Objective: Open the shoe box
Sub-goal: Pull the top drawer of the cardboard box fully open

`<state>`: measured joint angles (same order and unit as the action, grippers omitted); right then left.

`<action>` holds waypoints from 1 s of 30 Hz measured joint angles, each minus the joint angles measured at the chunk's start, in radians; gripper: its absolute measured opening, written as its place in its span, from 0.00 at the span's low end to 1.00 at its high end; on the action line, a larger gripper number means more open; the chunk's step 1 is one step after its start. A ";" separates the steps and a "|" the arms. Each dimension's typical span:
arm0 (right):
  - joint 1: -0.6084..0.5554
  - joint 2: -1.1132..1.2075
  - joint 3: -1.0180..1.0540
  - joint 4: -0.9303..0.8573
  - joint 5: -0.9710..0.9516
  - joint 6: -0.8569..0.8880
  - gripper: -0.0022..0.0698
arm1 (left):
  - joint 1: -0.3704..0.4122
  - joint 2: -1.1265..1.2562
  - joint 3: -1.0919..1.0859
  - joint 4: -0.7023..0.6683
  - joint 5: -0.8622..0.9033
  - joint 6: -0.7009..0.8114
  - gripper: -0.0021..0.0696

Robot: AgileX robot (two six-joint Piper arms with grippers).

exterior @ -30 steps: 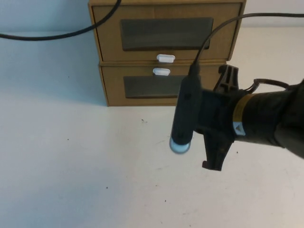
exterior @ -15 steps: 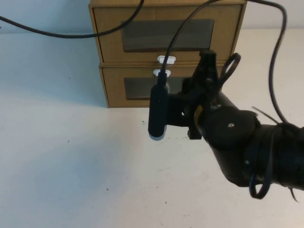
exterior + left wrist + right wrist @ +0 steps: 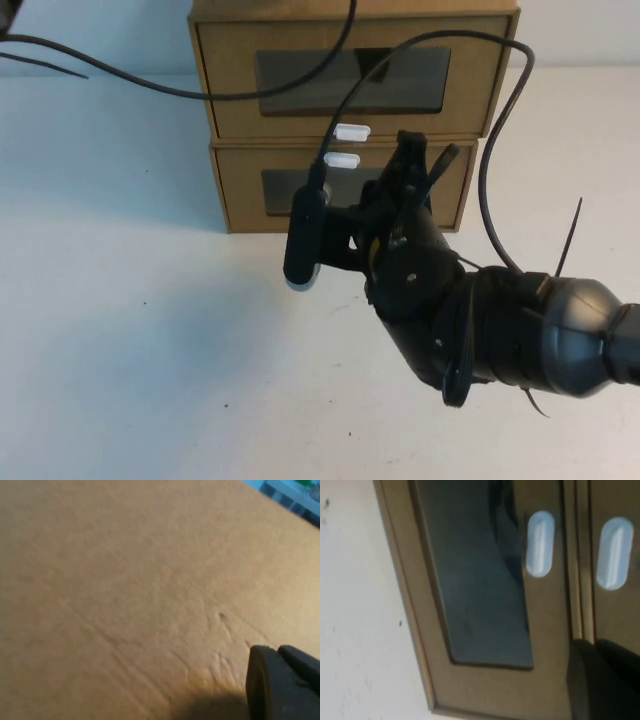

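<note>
Hovering just in front of the lower shoe box (image 3: 240, 190), right of its white handle (image 3: 343, 159), the right end effector (image 3: 414, 148) is closed. 1 upper shoe box (image 3: 230, 80) sits atop it, far across the table (image 3: 120, 330). The left end effector (image 3: 285, 685) is close to brown cardboard (image 3: 125, 580); I cannot tell its state.

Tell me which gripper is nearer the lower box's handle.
Right. The right gripper, shut, is in front of the lower box, just right of the handle. The left gripper is outside the high view, close against plain cardboard.
</note>
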<state>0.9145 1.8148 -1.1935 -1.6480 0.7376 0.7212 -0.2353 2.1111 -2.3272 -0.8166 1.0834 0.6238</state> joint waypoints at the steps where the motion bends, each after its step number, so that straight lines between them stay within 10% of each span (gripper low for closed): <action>1: 0.000 0.004 -0.012 0.000 -0.007 -0.003 0.01 | -0.005 0.012 0.000 0.000 0.002 0.004 0.02; 15: -0.074 0.060 -0.159 -0.004 -0.115 -0.026 0.44 | -0.011 0.034 -0.012 -0.017 0.002 0.008 0.02; 30: -0.138 0.100 -0.161 -0.009 -0.236 -0.087 0.47 | -0.011 0.034 -0.012 -0.010 -0.006 0.008 0.02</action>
<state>0.7762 1.9148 -1.3546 -1.6571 0.5012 0.6344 -0.2464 2.1454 -2.3388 -0.8266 1.0770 0.6321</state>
